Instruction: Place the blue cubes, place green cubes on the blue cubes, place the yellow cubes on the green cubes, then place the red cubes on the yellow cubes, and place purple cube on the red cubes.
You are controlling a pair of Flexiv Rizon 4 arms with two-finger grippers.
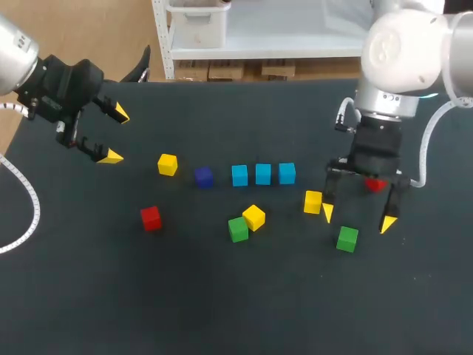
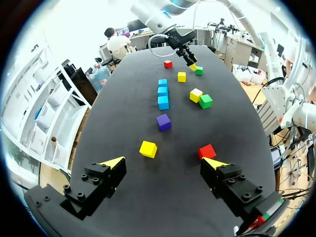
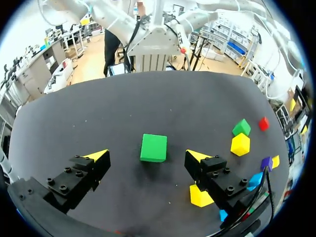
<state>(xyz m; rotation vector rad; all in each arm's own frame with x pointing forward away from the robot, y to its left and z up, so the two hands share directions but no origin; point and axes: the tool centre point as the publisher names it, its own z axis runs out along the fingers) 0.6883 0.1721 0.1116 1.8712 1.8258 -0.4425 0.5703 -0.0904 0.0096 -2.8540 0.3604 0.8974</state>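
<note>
cubes lay scattered over the dark worktop [image 1: 222,310]. three blue cubes [image 1: 263,174] sat close together in a level row at the middle of the frame, and the purple cube [image 1: 204,177] sat just left of that row. further left was the far-left yellow cube [image 1: 168,164], with the left red cube [image 1: 151,218] below it, well apart. below the blue row, the middle yellow cube [image 1: 253,217] sat right against the middle green cube [image 1: 238,229], both turned at an angle.

over at the right, the right arm [image 1: 403,52] came down from the upper right corner and its jaws hung released, spread wide, tips pointing down at the worktop. the right green cube [image 1: 347,239] lay just below and between those tips. from the right wrist, that green cube [image 3: 153,147] sat ahead of the gap between the two fingers [image 3: 94,165], touching neither. the right yellow cube [image 1: 312,201] lay just beside the jaws, and the right red cube [image 1: 375,184] peeked out from under the wrist, mostly hidden.

the left arm [image 1: 15,52] was at the upper left of the frame, its jaws released too, gripping nothing, well apart from every cube. from the left wrist, the far-left yellow cube [image 2: 148,148] and the left red cube [image 2: 207,151] lay ahead of the open fingers.
</note>
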